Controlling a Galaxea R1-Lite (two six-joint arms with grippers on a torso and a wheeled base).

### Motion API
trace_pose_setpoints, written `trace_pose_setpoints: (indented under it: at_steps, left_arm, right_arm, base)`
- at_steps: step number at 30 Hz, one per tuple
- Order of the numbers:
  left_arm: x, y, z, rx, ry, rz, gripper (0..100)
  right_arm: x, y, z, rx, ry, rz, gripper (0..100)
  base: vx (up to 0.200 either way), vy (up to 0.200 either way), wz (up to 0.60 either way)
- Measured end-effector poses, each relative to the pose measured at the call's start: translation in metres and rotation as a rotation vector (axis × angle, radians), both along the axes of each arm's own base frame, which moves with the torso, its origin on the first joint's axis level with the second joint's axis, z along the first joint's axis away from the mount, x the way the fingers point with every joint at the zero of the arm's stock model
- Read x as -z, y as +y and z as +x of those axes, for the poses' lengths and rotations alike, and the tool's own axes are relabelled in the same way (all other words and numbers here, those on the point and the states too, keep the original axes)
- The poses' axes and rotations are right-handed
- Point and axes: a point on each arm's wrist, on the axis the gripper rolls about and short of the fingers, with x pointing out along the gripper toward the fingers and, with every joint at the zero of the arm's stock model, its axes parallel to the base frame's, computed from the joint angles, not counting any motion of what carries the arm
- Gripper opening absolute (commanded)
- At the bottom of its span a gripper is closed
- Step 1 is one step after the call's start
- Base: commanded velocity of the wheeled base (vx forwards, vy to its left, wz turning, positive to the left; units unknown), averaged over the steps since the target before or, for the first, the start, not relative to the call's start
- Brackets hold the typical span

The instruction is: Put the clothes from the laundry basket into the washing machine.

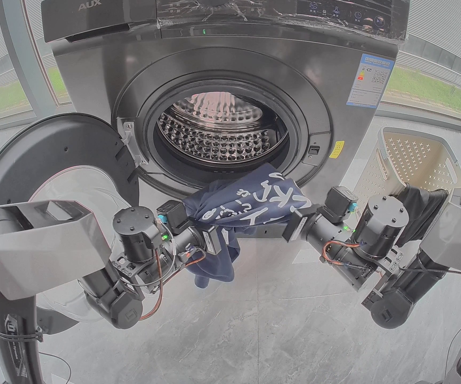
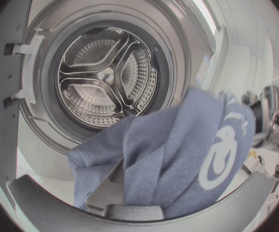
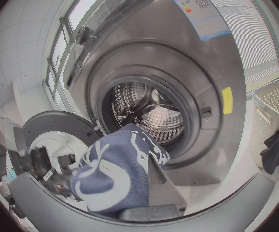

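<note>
The washing machine (image 1: 230,54) stands at the far side with its round door (image 1: 54,156) swung open to the left; the steel drum (image 1: 214,129) shows bare metal where it can be seen. A navy garment with white print (image 1: 246,201) hangs stretched between the two arms, just in front of the lower rim of the opening and outside the drum; whether it touches the rim cannot be told. The left end effector (image 1: 225,236) grips the garment's left end, fingers closed into the cloth, and a loose fold droops below it above the grey floor (image 1: 273,316). The right end effector (image 1: 290,225) clamps the garment's right end; in the right wrist view the cloth bunches against one finger (image 3: 162,178). The cream laundry basket (image 1: 417,161) stands on the floor to the right of the machine; a dark garment (image 1: 422,204) lies draped over its near rim.
</note>
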Motion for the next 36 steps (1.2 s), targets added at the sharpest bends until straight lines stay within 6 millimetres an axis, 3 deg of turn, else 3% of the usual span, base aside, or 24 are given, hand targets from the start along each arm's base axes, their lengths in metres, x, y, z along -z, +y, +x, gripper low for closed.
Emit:
trace_pose_setpoints:
  at_steps: [4,10,11,19,24,31,36]
  left_arm:
    - [-0.016,0.007,-0.008,0.002,0.003,-0.047,0]
    - [-0.028,0.012,-0.015,0.000,-0.012,-0.068,0]
    - [-0.029,0.012,-0.015,-0.001,-0.013,-0.069,0]
    - [-0.036,0.015,-0.019,-0.006,-0.028,-0.077,0]
    - [-0.038,0.020,-0.027,-0.008,-0.021,-0.065,0]
    - [-0.036,0.039,-0.058,-0.010,0.027,-0.010,0]
    - [-0.042,0.047,-0.078,-0.001,0.013,0.028,0]
  right_arm:
    - [0.014,-0.008,-0.001,0.015,0.049,-0.034,0]
    - [0.027,-0.005,-0.002,0.002,0.084,-0.062,0]
    - [0.028,-0.005,-0.003,-0.002,0.086,-0.064,100]
    - [0.034,-0.002,-0.016,-0.040,0.116,-0.093,100]
    - [0.048,-0.013,-0.045,-0.140,0.180,-0.195,100]
    - [0.057,-0.033,-0.097,-0.297,0.251,-0.326,100]
    - [0.054,-0.046,-0.108,-0.296,0.261,-0.343,100]
  base:
    - [0.000,0.000,0.00]
    - [0.000,0.000,0.00]
    - [0.000,0.000,0.00]
    - [0.000,0.000,0.00]
    - [0.000,0.000,0.00]
    - [0.000,0.000,0.00]
    - [0.000,0.000,0.00]
